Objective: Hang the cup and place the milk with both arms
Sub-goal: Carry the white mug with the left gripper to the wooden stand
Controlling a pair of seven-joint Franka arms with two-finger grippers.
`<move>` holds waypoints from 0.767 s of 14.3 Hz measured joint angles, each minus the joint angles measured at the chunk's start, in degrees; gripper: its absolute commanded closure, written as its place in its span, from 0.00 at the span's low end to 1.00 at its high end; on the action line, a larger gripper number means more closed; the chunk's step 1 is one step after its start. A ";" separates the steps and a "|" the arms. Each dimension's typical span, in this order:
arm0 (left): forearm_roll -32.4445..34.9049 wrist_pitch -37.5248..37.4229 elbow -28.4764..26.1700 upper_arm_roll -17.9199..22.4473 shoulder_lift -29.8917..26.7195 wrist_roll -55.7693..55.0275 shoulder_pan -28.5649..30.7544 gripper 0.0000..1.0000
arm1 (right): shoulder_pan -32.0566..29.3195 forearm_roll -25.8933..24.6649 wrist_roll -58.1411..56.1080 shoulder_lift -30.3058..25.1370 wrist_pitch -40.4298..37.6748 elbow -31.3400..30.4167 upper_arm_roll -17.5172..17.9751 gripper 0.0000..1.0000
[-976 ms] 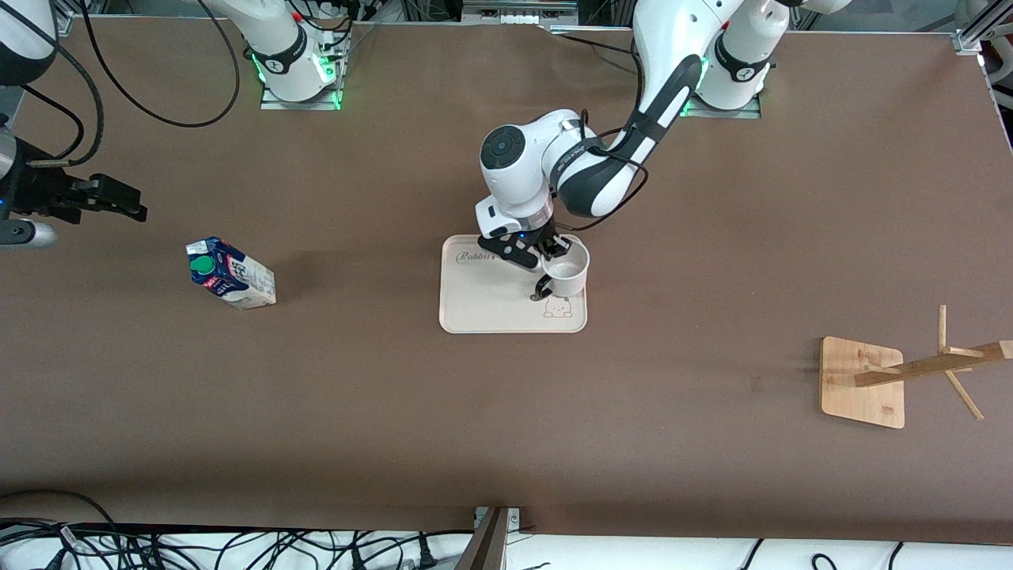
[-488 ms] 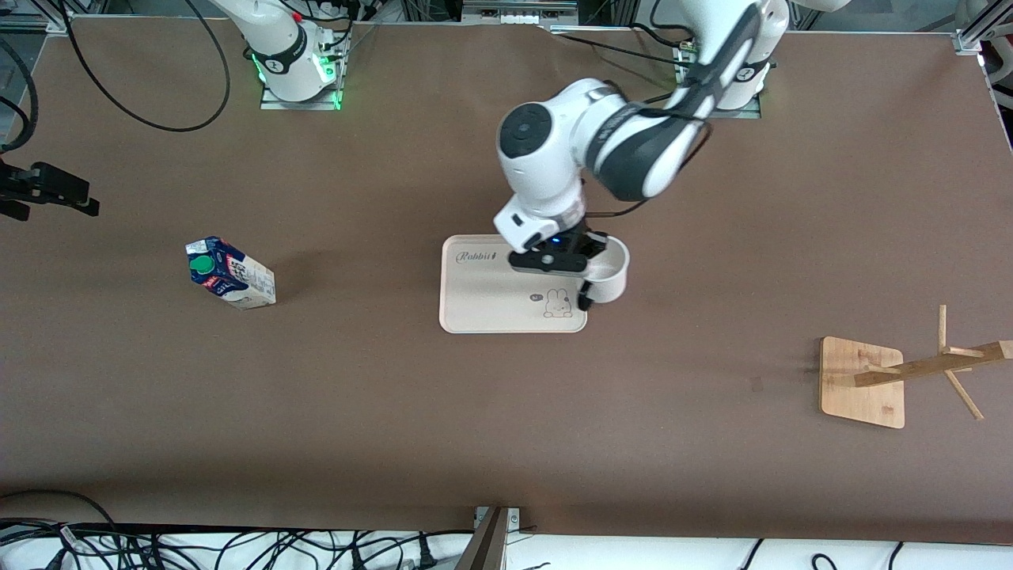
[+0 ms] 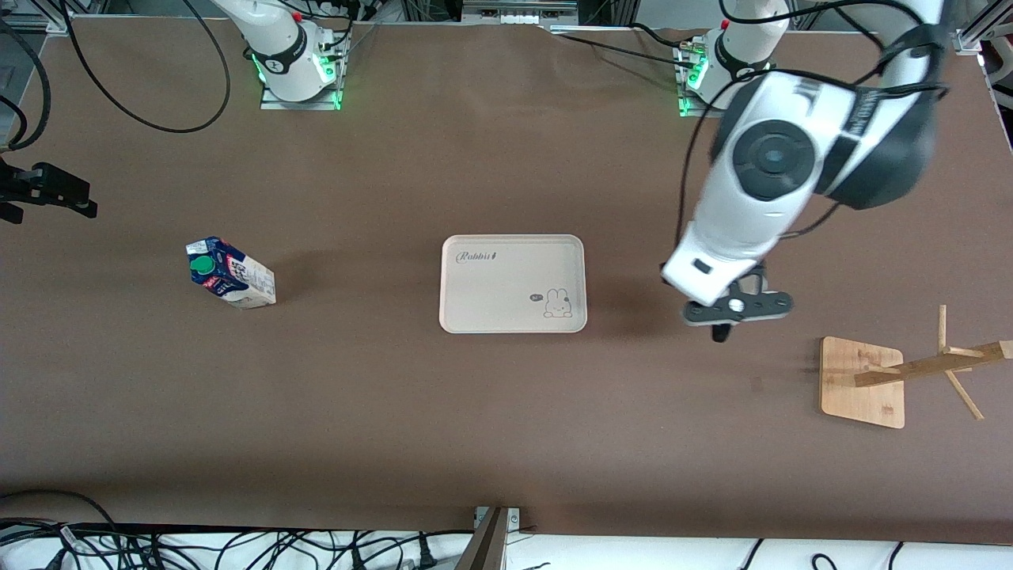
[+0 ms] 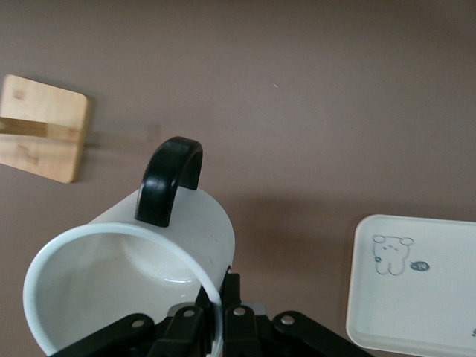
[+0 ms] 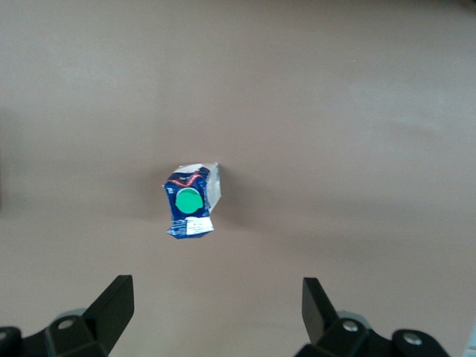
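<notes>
My left gripper [image 3: 732, 313] is shut on the rim of the white cup [image 4: 126, 260] and holds it in the air over bare table between the tray and the rack. One finger is inside the rim and one outside. The cup's black handle [image 4: 172, 182] points toward the table edge opposite the arms' bases. In the front view the arm hides the cup. The milk [image 3: 229, 273] stands on the table toward the right arm's end and shows its green cap in the right wrist view [image 5: 192, 201]. My right gripper [image 5: 216, 305] is open and empty, high over that end of the table [image 3: 47, 190].
A cream tray [image 3: 475, 301] with a rabbit drawing lies empty mid-table and also shows in the left wrist view [image 4: 439, 312]. A wooden rack with a square base [image 3: 861, 380] and pegs [image 3: 961, 356] stands toward the left arm's end. Its base shows in the left wrist view [image 4: 41, 126].
My left gripper has lifted the cup off the tray and carried it toward the rack. The right gripper drew back toward the table's end. The milk has not moved.
</notes>
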 measured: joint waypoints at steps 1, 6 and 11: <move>-1.24 -0.40 0.18 0.01 -0.77 0.89 1.86 1.00 | 0.87 -1.44 0.01 0.18 0.06 0.00 0.15 0.00; -4.54 -3.07 0.30 0.01 -3.06 4.65 10.42 1.00 | 2.09 -2.81 0.39 1.83 2.50 -1.44 0.31 0.00; -9.35 -3.10 0.30 0.08 -3.05 14.92 18.90 1.00 | 1.31 -2.76 6.23 0.07 4.29 -2.17 0.20 0.00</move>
